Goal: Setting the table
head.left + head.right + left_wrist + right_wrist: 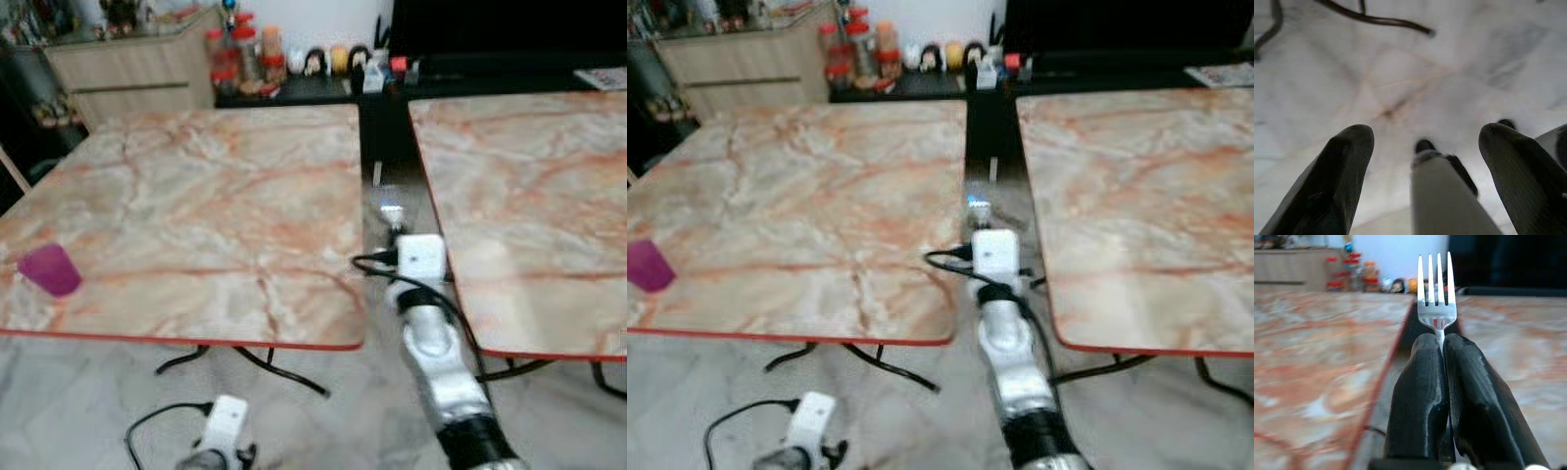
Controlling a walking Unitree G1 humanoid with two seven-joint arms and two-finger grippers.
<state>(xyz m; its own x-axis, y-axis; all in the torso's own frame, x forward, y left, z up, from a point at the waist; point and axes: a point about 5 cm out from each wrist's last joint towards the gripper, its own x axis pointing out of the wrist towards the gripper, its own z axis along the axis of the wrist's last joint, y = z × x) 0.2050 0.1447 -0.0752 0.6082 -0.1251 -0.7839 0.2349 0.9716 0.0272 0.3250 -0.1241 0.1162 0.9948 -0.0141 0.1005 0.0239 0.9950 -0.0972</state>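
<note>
Between tables: silver four-tined fork level, clamped by right pincer.

My right gripper: two matt black fingers, faintly textured, with a dull sheen, pressed against a fork of polished, mirror-bright metal. My left gripper: the same matt black fingers, one finely ribbed. My right arm: glossy silver metal casing with a white plastic wrist block. Left table and right table: smooth, glossy marble-patterned tops veined in orange. Cup: matt purple plastic. Floor: polished pale marble-look tile. Cabinet: pale wood-grain finish.
</note>
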